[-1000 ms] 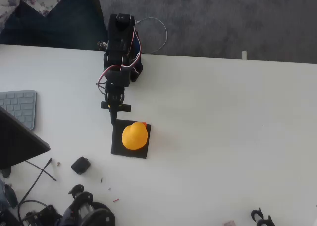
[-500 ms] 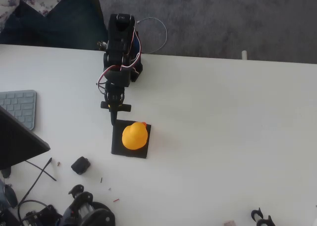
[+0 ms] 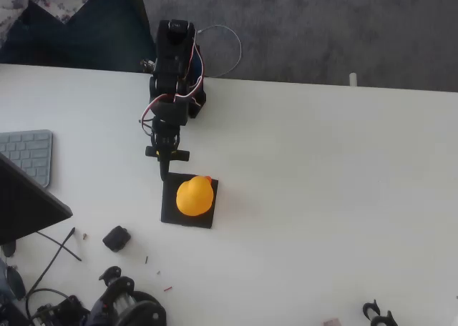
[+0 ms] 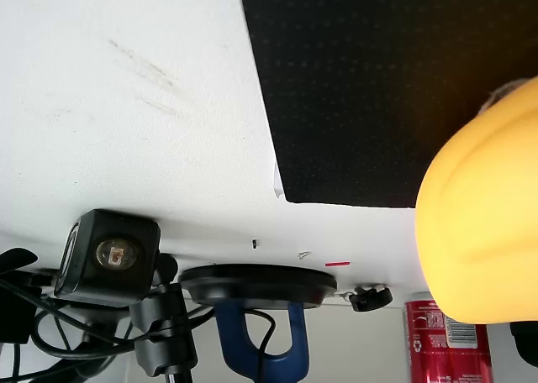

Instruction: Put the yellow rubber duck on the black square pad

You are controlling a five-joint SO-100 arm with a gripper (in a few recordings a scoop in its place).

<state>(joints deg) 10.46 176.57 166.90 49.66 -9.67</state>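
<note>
Where the white table (image 3: 322,197) meets the grey carpet in the overhead view, everything here is placed against one landmark, the thin matte black square pad (image 3: 172,210). Far to the pad's left lies a pale grey keyboard (image 3: 28,154), with a dark wedge-shaped panel (image 3: 25,208) below it. Just down-left of the pad sits a small black lumpy cube-like part (image 3: 116,238). Directly above the pad's left edge, the black arm's gripper (image 3: 164,170) points down at the pad's upper left corner; whether its fingers are spread or pressed together cannot be told. On the pad, slightly toward its upper right, rests the small rounded yellow rubber duck (image 3: 195,196), smooth and glossy, its bulbous body covering much of the square. The orange beak tip shows at the duck's upper right, so its long axis appears to run from lower left to upper right.

In the wrist view, the pad (image 4: 353,89) shows a fine dotted weave, the duck (image 4: 479,223) looms at right, and a red can (image 4: 445,341) stands beyond it.
</note>
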